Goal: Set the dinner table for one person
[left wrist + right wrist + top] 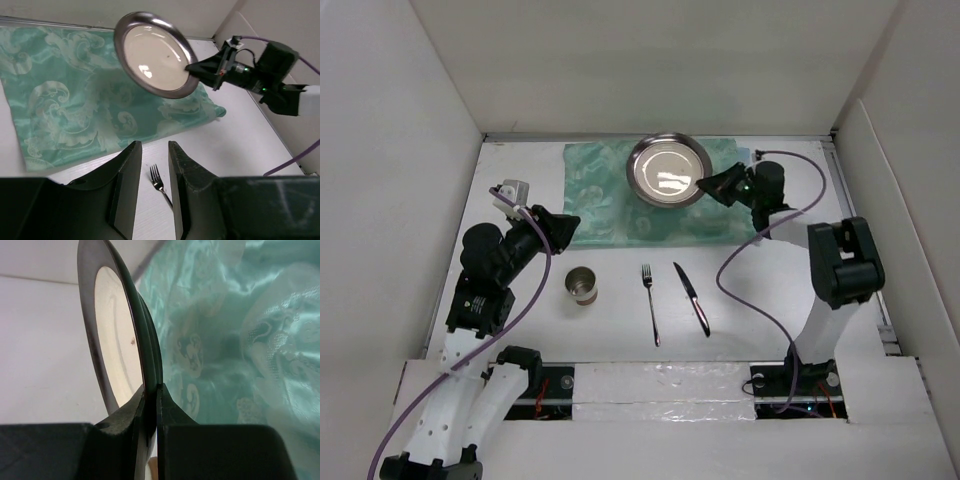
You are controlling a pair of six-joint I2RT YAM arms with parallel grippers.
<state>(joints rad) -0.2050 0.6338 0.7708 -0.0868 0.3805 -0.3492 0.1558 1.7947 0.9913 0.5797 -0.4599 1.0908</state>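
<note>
A round steel plate (667,170) hangs above the green patterned cloth (605,205) at the back of the white dinner table (770,300). My right gripper (712,187) is shut on the plate's right rim and holds it lifted; the right wrist view shows the plate (117,340) edge-on between the jaws. The plate also shows in the left wrist view (152,52). A fork (650,303), a knife (692,297) and a steel cup (583,287) lie in front of the cloth. My left gripper (567,228) is open and empty near the cloth's left front corner.
White panels wall the table on the left, back and right. The right arm's purple cable (745,270) loops over the table right of the knife. The left arm (485,275) lies along the left side.
</note>
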